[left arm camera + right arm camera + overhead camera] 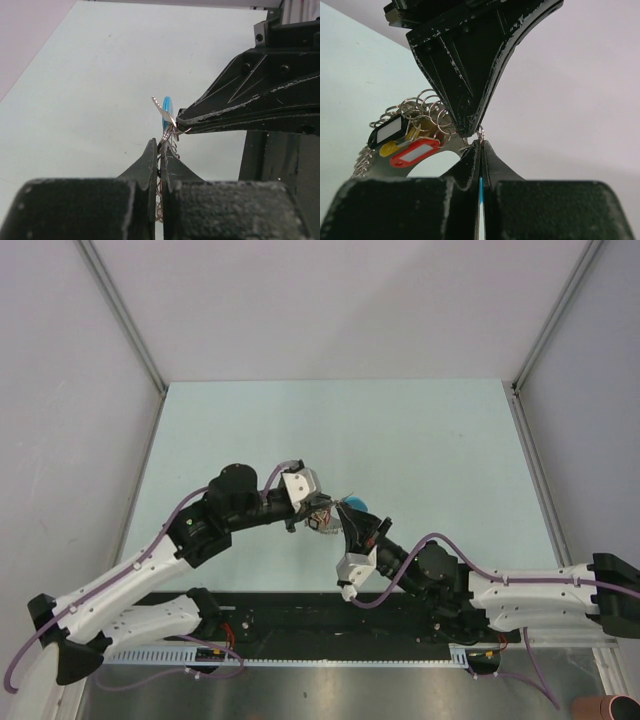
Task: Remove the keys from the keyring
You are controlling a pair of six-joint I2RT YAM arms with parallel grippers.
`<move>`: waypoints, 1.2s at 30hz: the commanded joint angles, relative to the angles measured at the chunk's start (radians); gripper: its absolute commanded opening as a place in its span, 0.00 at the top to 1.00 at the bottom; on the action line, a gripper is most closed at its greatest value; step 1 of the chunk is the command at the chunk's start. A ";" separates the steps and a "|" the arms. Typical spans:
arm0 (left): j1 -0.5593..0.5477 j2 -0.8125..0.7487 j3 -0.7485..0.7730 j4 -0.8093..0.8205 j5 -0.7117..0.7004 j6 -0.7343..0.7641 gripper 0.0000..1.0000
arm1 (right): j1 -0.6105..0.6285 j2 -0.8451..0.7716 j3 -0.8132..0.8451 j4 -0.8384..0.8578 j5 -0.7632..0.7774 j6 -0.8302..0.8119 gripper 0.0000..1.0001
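The keyring hangs between both grippers above the table. It is a bunch of silvery rings (pixel 427 107) with a light-blue band (pixel 166 112). My left gripper (pixel 160 145) is shut on the silvery rings, which show between its fingers. My right gripper (pixel 481 144) is shut on thin silvery metal, with the blue band (pixel 481 200) seen beyond it through the slit between its fingers. The two tips almost touch, and in the top view the left gripper (pixel 318 520) and right gripper (pixel 352 520) meet mid-table. The keys dangle from the rings: a dark one (pixel 387 131) and a red one (pixel 415 152), with a yellow piece (pixel 390 148) between them.
The pale green table (pixel 420 440) lies under the grippers, with grey walls on three sides. A black base rail (pixel 330 620) runs along the near edge. Purple cables (pixel 420 540) loop beside both arms.
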 commanded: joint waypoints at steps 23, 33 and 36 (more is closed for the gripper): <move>-0.035 0.098 0.089 -0.039 -0.024 -0.006 0.99 | -0.137 -0.055 0.064 0.006 -0.249 0.265 1.00; -0.035 0.115 0.069 -0.053 0.059 0.026 1.00 | -0.138 -0.020 0.085 -0.008 -0.268 0.295 1.00; -0.035 0.125 0.078 -0.073 0.047 0.059 1.00 | -0.140 -0.011 0.101 -0.035 -0.277 0.320 1.00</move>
